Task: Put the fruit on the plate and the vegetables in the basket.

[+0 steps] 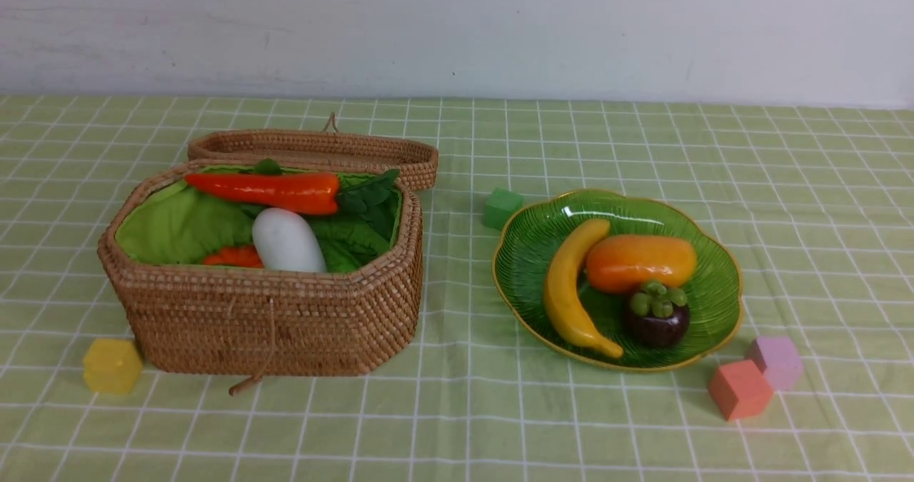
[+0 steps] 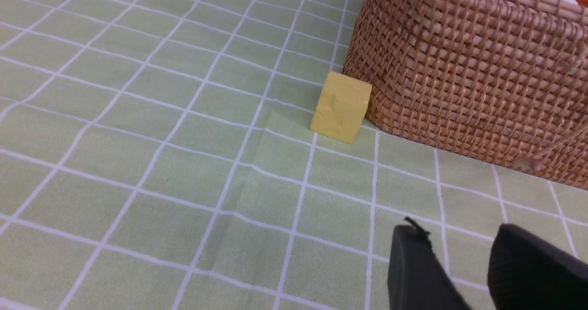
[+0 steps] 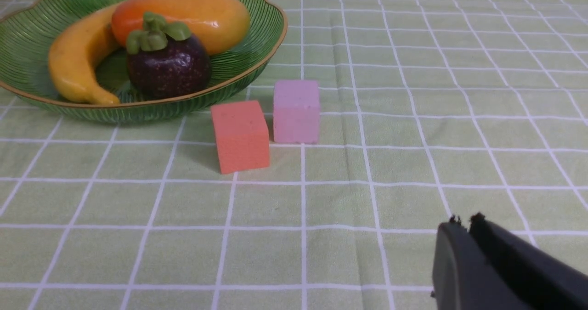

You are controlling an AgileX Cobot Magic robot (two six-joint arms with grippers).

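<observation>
The wicker basket [image 1: 271, 318] stands at the left with its lid [image 1: 314, 146] swung open behind it. In its green lining lie the vegetables: a red-orange chili [image 1: 264, 189], a white radish [image 1: 285, 243] and a small orange-red piece [image 1: 232, 257]. The green plate [image 1: 514, 253] at the right holds the fruit: banana [image 1: 568, 289], mango [image 1: 639, 260] and mangosteen [image 1: 657, 321]. Neither gripper shows in the front view. My left gripper [image 2: 457, 229] hangs open and empty over bare cloth, short of the basket [image 2: 468, 71]. My right gripper [image 3: 465, 219] is shut on nothing, well back from the plate [image 3: 27, 30].
Foam cubes lie about: a yellow one [image 1: 112, 365] against the basket's front left corner, a green one [image 1: 502, 207] behind the plate, and an orange one [image 1: 740, 389] and a pink one [image 1: 776, 362] at the plate's front right. A white wall closes the back.
</observation>
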